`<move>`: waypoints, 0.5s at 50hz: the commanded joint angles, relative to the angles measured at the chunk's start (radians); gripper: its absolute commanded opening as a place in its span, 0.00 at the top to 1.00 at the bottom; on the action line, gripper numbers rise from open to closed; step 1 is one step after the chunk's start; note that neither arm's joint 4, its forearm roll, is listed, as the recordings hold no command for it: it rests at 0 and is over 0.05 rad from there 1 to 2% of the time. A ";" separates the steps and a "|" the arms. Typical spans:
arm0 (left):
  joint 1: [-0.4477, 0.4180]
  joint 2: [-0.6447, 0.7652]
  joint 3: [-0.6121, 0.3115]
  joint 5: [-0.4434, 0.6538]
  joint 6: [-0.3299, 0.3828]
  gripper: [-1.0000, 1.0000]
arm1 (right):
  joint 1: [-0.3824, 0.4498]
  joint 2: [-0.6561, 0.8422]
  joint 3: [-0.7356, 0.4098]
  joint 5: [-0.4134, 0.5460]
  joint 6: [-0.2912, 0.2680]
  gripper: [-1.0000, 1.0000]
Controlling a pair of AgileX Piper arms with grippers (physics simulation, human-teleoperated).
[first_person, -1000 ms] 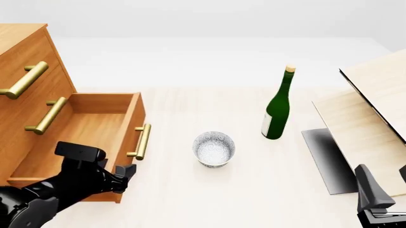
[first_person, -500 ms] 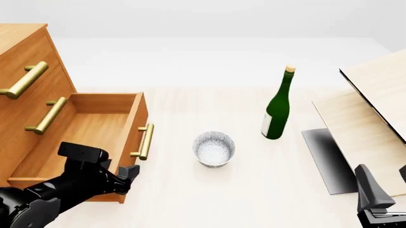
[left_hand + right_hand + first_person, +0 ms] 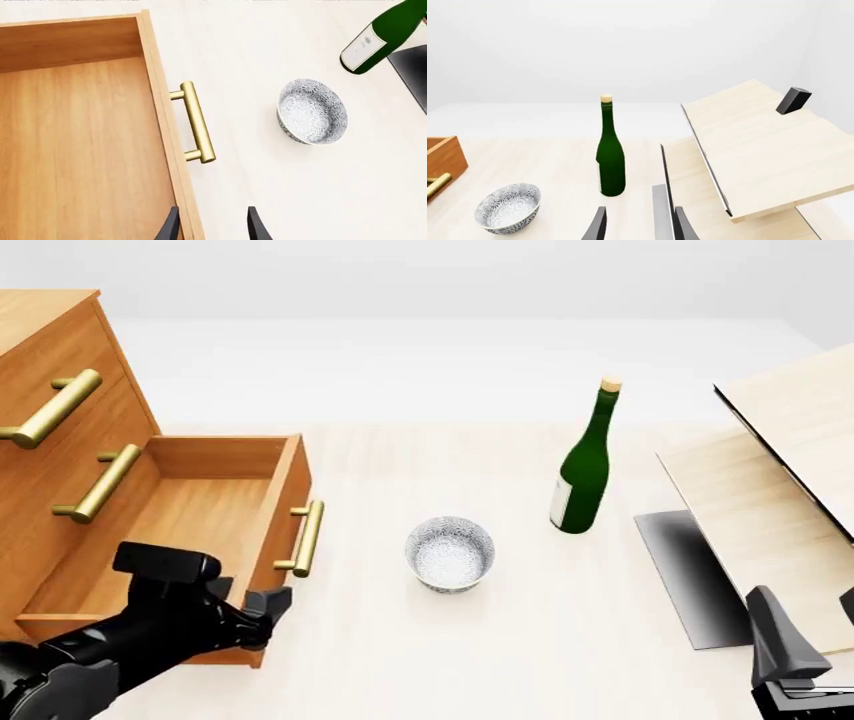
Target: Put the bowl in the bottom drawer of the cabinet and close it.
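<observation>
**Inspector:** Reporting status, please. What has changed in the last second?

**Operator:** I have drawn the left hand (image 3: 260,612) back from the bottom drawer (image 3: 174,530). A second ago it sat up against the drawer front; now it hangs lower and nearer me, fingers apart, gripping nothing. In the left wrist view the fingertips (image 3: 171,226) straddle the edge of the drawer front, below the brass handle (image 3: 197,123). The drawer slid out a little further and now stands open and empty on the cabinet (image 3: 54,390).

**Inspector:** Meaning for the task?

**Operator:** I judge the opening step finished. The bowl (image 3: 450,553) stands upright on the worktop (image 3: 534,640), just beside the drawer front and apart from it, untouched. Fetching it comes next.

**Inspector:** Right hand?

**Operator:** The right hand (image 3: 637,225) waits at the near right corner, fingers apart, empty, well clear of the bowl.

**Inspector:** Any markings legible?

**Operator:** The green bottle (image 3: 585,475) carries a pale label, but I can read no lettering on it. The bowl shows only a grey speckle pattern. No brand visible anywhere.
</observation>
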 commanded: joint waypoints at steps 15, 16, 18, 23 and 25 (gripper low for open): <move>-0.024 -0.187 -0.017 0.121 -0.021 0.00 | 0.000 0.000 0.000 0.000 0.000 0.00; -0.019 -0.201 -0.019 0.131 -0.016 0.00 | 0.000 0.000 0.000 0.000 0.000 0.00; -0.016 -0.216 -0.022 0.142 -0.010 0.00 | 0.000 0.000 0.000 0.000 0.000 0.00; -0.009 -0.265 -0.029 0.181 0.001 0.00 | 0.000 0.000 0.000 0.000 0.000 0.00; 0.002 -0.281 -0.028 0.188 0.011 0.00 | 0.000 0.000 0.000 0.000 0.000 0.00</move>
